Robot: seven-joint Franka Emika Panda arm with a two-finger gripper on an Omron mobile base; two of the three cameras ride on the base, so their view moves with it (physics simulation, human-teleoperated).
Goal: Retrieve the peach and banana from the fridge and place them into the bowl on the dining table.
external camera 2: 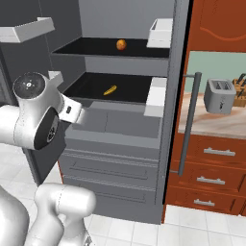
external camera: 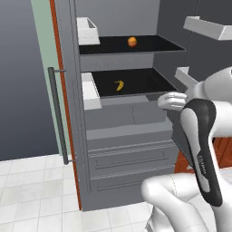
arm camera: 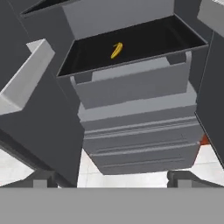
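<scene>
**Fridge open, both fruits on its shelves**

While the tall matte-grey fridge (external camera: 122, 136) stands with both doors swung wide, I list: small round orange-red peach (external camera: 132, 41) on its upper dark shelf; curved bright-yellow banana (external camera: 119, 85) on the shelf below the peach. My two-finger gripper (arm camera: 112, 179) faces the fridge's drawers, jaws spread wide, holding nothing.

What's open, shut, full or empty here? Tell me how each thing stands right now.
fridge: doors open, bottom drawers shut.
peach: resting on the upper shelf, untouched.
banana: lying on the lower shelf, untouched.
gripper: open, holding nothing, outside the fridge in front of it.
toaster: upright on the counter beside the fridge.
</scene>
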